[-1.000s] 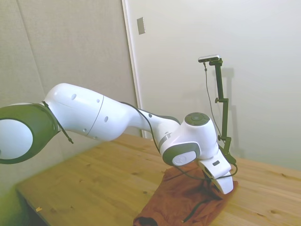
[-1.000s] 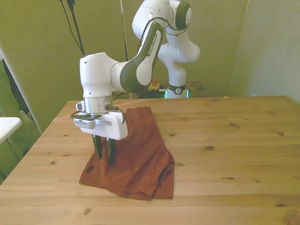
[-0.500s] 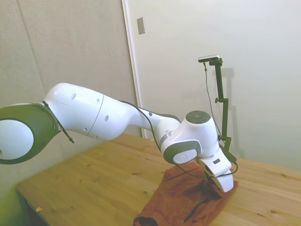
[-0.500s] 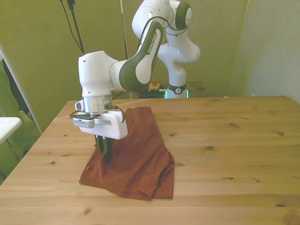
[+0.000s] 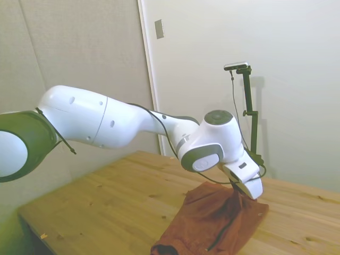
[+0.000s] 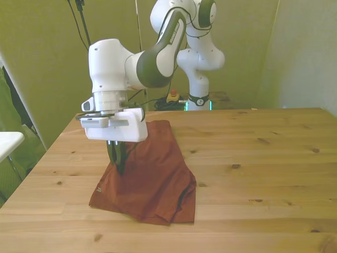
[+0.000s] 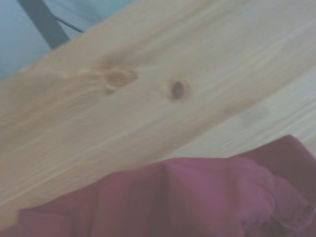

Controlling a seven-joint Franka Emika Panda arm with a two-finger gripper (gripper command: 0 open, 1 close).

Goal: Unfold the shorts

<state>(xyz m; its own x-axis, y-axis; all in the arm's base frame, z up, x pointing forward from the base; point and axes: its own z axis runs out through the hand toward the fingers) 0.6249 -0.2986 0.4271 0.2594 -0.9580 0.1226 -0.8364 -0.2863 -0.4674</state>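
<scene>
The claw (image 6: 119, 164) is pinching a raised fold of the rust-orange soft fabric shorts (image 6: 152, 179), lying folded near the wooden surface's (image 6: 253, 158) front-view left edge, apparently lifting; next, drawing that layer outward.

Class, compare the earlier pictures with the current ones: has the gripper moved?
Yes. The gripper, shut on the shorts, has risen away from the table, lifting a peak of the fabric with it.
</scene>
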